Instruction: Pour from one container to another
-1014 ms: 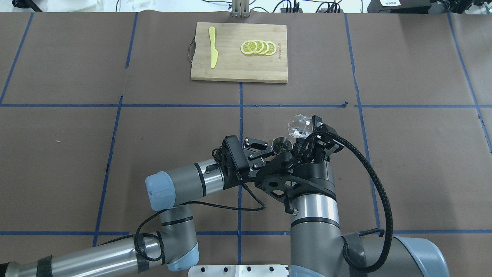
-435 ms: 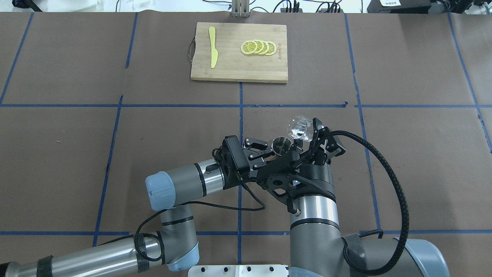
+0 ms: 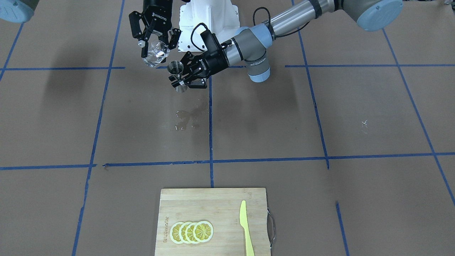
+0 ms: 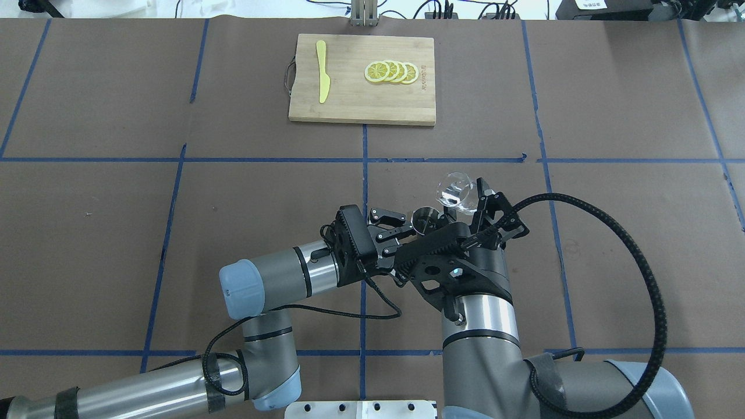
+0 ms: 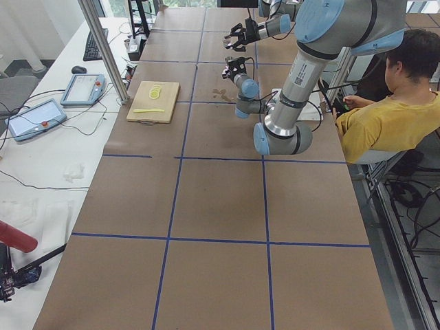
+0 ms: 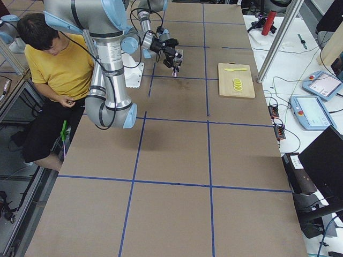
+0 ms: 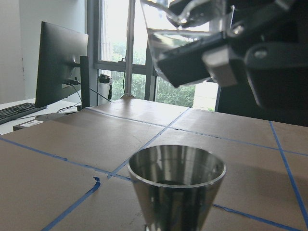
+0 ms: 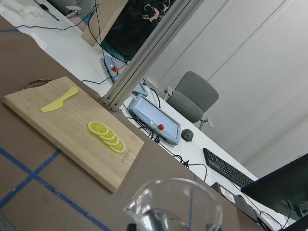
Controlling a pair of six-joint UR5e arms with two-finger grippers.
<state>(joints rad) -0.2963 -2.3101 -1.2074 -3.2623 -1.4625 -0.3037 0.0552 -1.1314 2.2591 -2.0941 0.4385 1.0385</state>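
Of the jigger (image 7: 175, 180) we're only catching the top cone in the left wrist view, and the cup (image 7: 180, 29) above it is getting cropped. We're reading ROBOTIQ on the right gripper (image 3: 155, 46), which is clamping the clear glass cup, tilted, just above and beside the jigger, not touching. The left gripper (image 3: 180, 81) is pinching that shiny steel hourglass over the desk (image 3: 320, 113). The stamp on the wooden board (image 3: 213, 202) is too small to read.
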